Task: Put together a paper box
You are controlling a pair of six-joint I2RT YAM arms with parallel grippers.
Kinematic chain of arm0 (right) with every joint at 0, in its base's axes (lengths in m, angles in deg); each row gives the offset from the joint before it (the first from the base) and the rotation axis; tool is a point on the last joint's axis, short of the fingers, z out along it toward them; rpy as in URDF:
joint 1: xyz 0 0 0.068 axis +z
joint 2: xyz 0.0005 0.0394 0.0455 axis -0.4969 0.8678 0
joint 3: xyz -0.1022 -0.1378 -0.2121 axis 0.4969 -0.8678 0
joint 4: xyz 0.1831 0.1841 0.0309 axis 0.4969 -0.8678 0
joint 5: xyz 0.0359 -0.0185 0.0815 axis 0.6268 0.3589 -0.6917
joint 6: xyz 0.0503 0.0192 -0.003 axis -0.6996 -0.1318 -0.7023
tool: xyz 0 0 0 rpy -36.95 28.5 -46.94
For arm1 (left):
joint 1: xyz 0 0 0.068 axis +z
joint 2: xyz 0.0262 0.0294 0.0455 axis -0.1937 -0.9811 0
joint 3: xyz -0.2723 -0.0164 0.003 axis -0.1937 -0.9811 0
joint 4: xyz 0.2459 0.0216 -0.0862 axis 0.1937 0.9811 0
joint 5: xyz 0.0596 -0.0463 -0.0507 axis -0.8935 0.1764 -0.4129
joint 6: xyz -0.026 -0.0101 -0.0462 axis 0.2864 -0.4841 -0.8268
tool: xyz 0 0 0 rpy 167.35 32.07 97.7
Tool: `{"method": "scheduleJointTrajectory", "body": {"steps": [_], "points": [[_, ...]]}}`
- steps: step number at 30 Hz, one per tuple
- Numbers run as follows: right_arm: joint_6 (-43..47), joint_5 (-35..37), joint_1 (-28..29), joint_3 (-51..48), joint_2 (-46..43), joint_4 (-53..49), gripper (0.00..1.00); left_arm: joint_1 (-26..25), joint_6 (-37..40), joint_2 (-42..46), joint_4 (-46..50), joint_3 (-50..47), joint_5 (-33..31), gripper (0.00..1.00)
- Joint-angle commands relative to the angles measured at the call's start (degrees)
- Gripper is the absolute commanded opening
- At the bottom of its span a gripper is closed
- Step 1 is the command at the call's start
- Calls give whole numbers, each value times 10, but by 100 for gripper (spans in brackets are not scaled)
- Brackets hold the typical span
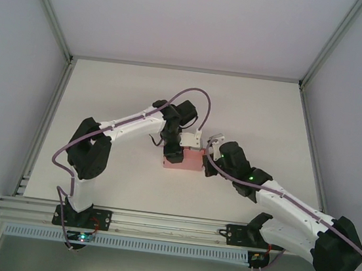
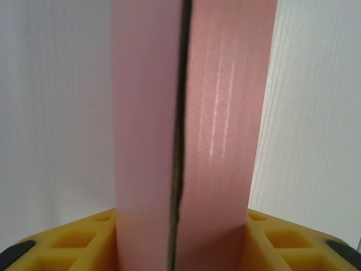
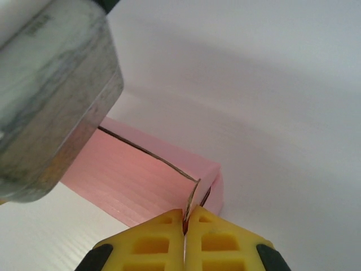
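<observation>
Inward, both arms bent, left gripper [image 1: 171,149] clasping the paper box [image 1: 190,161], right gripper [image 1: 208,160] pinching its flap edge.

**Top external camera:** mounted above and behind the two arm bases, facing down and forward across the white bench [image 1: 119,101]. The bench's near edge runs along the bottom of the view and its far edge lies near the top. Range is long, so both arms appear whole.

**Left wrist camera:** looks out between the yellow fingers of the left gripper [image 2: 180,237]. At very close range it faces straight onto the small pink thin-card box [image 2: 220,113], with bench surface on either side.

**Right wrist camera:** looks out over the right gripper [image 3: 185,223], obliquely down along the same box, at close range.

**Shared field:** all three views cover the box, which lies near the bench's middle.
</observation>
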Motion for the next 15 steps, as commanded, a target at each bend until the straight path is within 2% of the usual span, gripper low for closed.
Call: {"method": "scheduleJointTrajectory", "body": {"steps": [1, 2, 4, 8, 11, 13, 15], "points": [[-11, 3, 26, -29, 18, -33, 0, -8, -25, 0, -51, -15, 49, 53], [-12, 7, 28, -27, 12, -37, 0, -8, -32, 6, -54, -14, 47, 58], [-18, 22, 33, -29, -7, -38, 0, -8, -42, 19, -58, -12, 45, 60], [-37, 38, 38, -32, -40, -42, 0, -8, -66, 50, -73, -14, 32, 73], [-52, 50, 44, -24, -44, -48, 0, -9, -92, 79, -89, -17, 29, 76], [-61, 51, 45, -11, -36, -54, 0, -9, -111, 97, -98, -21, 12, 94], [-76, 60, 47, 13, -21, -76, 0, -9, -121, 121, -101, -34, 5, 100]]}}
